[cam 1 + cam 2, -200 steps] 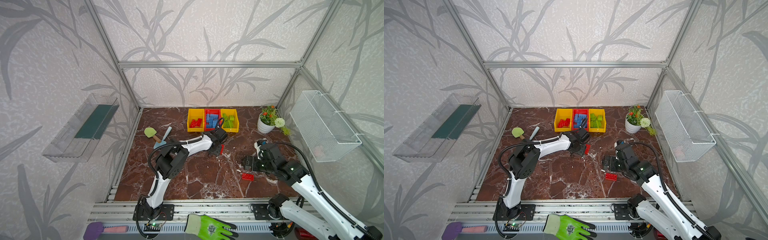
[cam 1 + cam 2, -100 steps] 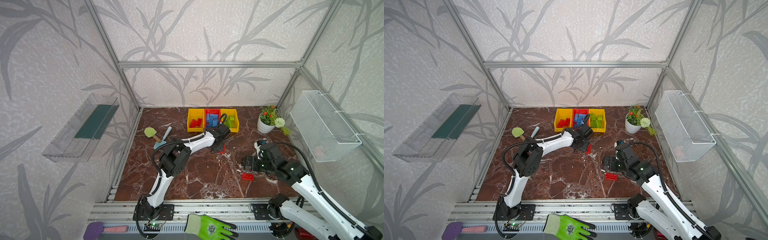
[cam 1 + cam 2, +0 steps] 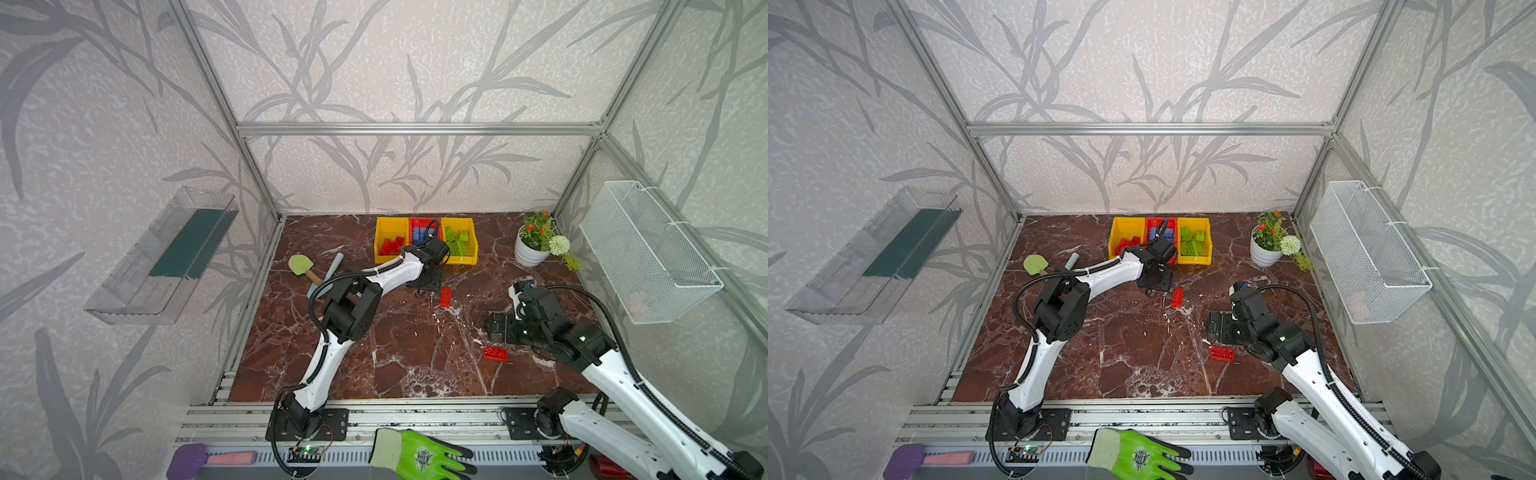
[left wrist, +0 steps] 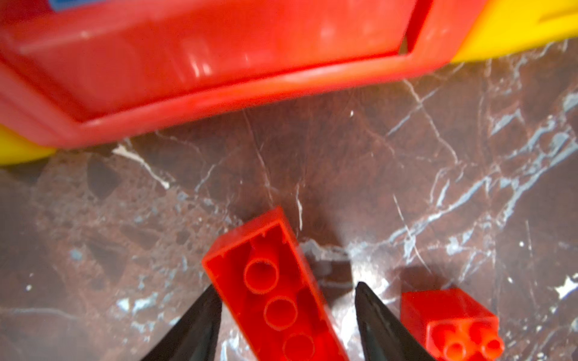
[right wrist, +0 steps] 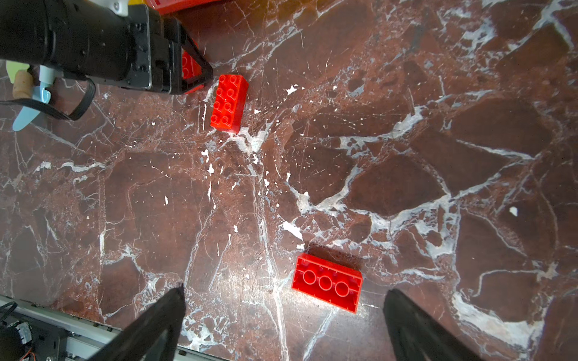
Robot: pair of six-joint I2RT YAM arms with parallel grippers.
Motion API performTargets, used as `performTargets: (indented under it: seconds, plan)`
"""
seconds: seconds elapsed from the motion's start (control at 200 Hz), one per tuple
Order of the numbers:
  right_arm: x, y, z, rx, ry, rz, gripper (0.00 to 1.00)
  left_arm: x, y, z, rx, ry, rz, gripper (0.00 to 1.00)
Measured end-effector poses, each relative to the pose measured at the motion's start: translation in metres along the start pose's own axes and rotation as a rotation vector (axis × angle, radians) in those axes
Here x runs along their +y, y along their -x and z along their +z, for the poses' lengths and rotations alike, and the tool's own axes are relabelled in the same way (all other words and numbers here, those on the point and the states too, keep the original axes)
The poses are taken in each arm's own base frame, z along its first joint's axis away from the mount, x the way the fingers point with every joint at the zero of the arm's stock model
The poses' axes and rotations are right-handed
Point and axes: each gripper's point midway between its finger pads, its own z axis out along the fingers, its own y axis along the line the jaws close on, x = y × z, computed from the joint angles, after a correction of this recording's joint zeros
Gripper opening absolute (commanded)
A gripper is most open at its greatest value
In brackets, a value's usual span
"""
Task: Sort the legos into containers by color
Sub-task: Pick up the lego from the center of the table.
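The left gripper (image 4: 287, 287) hangs just in front of the red bin (image 4: 219, 62), the middle of three joined bins, its jaws half spread around a tilted red brick (image 4: 275, 290) whose hollow underside faces the wrist camera. In both top views its wrist and black cable cover that bin's front wall. Blue bricks (image 3: 422, 237) lie in the red bin, red bricks (image 3: 390, 246) in the yellow bin (image 3: 379, 237) on the left arm's side, and lime bricks (image 3: 457, 243) in the other yellow bin (image 3: 474, 245). A studs-up red brick (image 5: 230, 103) lies on the marble floor (image 5: 406, 156) just in front of the bins, beside the left gripper. Well in front of the bins the right gripper (image 5: 285, 290) hovers, jaws wide apart, above an upturned red brick (image 5: 327, 283) that lies clear of both fingers. A potted plant (image 3: 530, 253) stands right of the bins, a green spatula (image 3: 300, 264) left.
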Motion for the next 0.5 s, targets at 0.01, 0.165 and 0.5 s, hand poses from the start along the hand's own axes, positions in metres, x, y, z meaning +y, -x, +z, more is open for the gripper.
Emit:
performTargets:
  seconds: [0.01, 0.165, 0.5]
  plan:
    - [-0.0001, -0.0001, 0.0001, 0.000, 0.000, -0.002, 0.99, -0.0002, 0.0003, 0.0000, 0.000, 0.000, 0.000, 0.67]
    - [-0.0005, 0.0002, 0.0002, -0.001, -0.003, -0.011, 0.99, -0.0015, 0.0013, -0.0020, 0.008, -0.001, -0.003, 0.67]
    - [-0.0013, -0.0003, 0.0063, 0.017, -0.016, -0.036, 0.99, 0.0037, 0.0007, 0.0015, 0.041, 0.022, -0.030, 0.40]
